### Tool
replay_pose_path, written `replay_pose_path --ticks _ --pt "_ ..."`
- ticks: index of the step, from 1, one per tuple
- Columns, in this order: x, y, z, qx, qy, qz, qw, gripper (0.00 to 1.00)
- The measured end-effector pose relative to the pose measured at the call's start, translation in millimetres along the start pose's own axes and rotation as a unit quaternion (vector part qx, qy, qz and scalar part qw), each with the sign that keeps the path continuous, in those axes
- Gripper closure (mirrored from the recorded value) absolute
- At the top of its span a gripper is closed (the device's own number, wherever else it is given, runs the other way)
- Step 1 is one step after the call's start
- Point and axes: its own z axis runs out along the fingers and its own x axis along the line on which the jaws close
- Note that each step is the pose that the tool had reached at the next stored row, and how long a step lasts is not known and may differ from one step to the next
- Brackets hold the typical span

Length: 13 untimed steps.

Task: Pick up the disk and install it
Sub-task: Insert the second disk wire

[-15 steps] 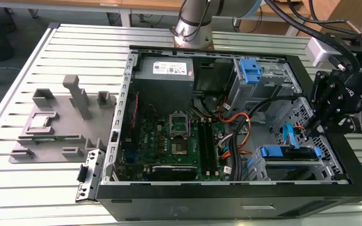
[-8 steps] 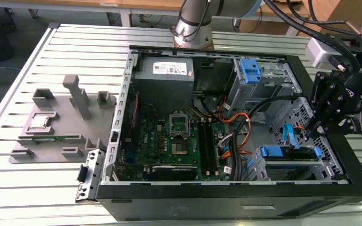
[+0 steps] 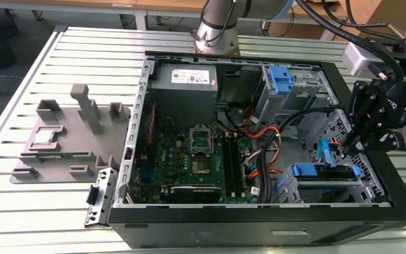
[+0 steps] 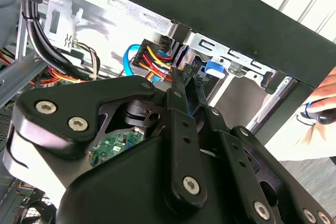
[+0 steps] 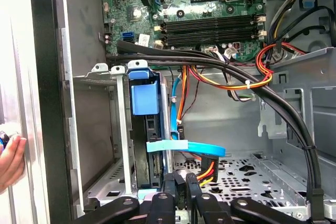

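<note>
The disk (image 3: 324, 171) sits edge-on in the drive cage (image 3: 363, 186) at the case's front corner, on the exterior view's right. Blue rails frame it. In the first wrist view its blue handle end (image 5: 143, 97) tops the dark drive body (image 5: 146, 153) inside the cage. My gripper (image 3: 350, 146) hangs just above and beside the cage. Its black fingers (image 5: 171, 190) are pressed close together with nothing seen between them. In the second wrist view the gripper (image 4: 188, 75) points at a bundle of red and yellow power wires (image 4: 152, 59).
A flat blue data cable (image 5: 188, 147) and a power plug (image 5: 206, 169) lie right by the fingertips. Thick black cables (image 5: 273, 103) cross the case. A lone blue bracket (image 3: 279, 79) sits in the upper bay. A person's hand (image 5: 10, 161) rests outside the case wall.
</note>
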Motion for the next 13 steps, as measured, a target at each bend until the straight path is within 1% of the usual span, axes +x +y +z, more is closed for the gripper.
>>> replay_pose_path --ticks 5,7,9,12,13 --pt "0.0 0.0 0.0 0.0000 0.0000 0.000 1.0000 0.77" --pt "0.0 0.0 0.0 -0.0011 0.0001 0.000 1.0000 0.77" --pt "-0.1 0.0 0.1 -0.0051 0.0007 0.000 1.0000 0.77" --pt "0.0 0.0 0.3 -0.0133 0.0016 -0.001 0.9999 0.77" --pt "0.0 0.1 0.3 -0.0134 0.0016 -0.001 0.9999 0.77"
